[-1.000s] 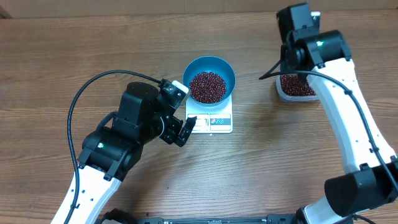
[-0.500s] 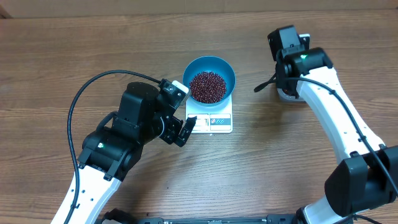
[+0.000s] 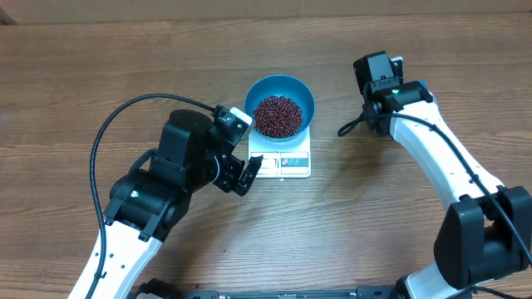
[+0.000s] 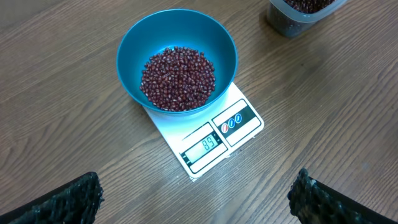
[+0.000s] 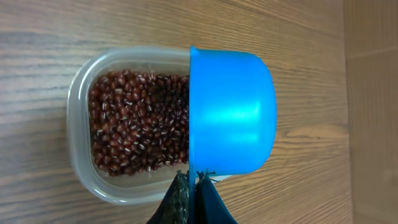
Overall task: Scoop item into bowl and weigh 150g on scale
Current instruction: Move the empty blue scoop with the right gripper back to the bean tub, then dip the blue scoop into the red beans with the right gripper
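Note:
The blue bowl (image 3: 304,96) stands on the white scale (image 3: 287,162) and holds a heap of red-brown beans (image 3: 277,115). In the left wrist view the bowl (image 4: 217,38), beans (image 4: 178,78) and scale (image 4: 233,121) lie ahead, with the display lit. My left gripper (image 4: 196,205) is open and empty, well above bare wood just in front of the scale, its fingers (image 4: 68,202) far apart. My right gripper (image 5: 194,186) is shut on the handle of a blue scoop (image 5: 233,121). The scoop lies on its side over a clear tub (image 5: 81,165) of beans (image 5: 134,134).
The clear tub (image 4: 298,14) shows at the top right of the left wrist view, to the right of the bowl. In the overhead view the right arm (image 3: 391,91) covers that tub. The left arm (image 3: 179,166) sits left of the scale.
The right arm has come down over the tub, which it now covers in the overhead view. The left arm, bowl and scale have not moved.

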Motion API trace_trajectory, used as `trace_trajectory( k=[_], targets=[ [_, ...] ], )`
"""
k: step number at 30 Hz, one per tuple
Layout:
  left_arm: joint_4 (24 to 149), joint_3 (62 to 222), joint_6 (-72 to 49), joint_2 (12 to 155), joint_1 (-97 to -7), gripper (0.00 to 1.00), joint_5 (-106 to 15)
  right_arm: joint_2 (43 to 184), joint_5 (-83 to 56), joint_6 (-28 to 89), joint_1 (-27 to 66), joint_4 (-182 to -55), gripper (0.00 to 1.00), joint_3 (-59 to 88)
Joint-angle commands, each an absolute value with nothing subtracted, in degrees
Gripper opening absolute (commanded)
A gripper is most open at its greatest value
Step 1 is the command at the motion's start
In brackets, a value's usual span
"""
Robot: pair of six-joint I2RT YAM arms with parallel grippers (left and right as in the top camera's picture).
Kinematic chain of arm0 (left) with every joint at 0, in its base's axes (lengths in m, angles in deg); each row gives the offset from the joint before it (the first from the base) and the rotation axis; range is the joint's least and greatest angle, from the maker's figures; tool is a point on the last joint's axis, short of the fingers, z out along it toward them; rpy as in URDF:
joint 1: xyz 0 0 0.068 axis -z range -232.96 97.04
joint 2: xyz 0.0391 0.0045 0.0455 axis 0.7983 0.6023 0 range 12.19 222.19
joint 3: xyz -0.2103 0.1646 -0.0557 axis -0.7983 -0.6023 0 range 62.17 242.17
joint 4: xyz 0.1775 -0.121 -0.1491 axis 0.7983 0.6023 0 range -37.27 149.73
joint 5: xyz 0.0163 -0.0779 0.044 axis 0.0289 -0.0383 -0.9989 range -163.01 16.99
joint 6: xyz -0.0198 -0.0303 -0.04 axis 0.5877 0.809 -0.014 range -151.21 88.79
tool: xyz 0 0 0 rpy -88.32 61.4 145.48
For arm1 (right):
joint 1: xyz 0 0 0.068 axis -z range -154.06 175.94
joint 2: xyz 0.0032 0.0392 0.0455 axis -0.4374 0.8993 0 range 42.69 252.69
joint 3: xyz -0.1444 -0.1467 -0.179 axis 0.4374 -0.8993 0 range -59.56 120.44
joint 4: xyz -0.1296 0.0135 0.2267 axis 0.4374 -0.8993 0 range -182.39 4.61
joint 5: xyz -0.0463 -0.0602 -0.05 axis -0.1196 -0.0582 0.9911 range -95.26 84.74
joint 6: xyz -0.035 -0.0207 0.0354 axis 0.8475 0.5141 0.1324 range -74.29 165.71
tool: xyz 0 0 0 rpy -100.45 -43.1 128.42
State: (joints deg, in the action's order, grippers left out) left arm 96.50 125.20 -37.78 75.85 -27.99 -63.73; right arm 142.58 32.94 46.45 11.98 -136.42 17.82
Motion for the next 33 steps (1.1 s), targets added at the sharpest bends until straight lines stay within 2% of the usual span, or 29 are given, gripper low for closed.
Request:
trace_trajectory(
  k=[1, 11, 33],
  targets=[
    [96.46, 124.96, -38.9, 75.95, -28.23, 1.0, -62.88, 142.3, 34.56, 51.67, 12.2, -135.78, 0.04, 17.28],
    [96.46, 124.96, -38.9, 75.95, -28.23, 1.0, -62.88, 145.82, 34.36, 51.82, 13.55, -135.76, 0.04, 17.28],
    [96.46, 124.96, -38.9, 75.95, -28.23, 1.0, -62.88, 146.45, 12.17, 51.52, 15.63, -136.68, 0.04, 17.25]
  ],
)
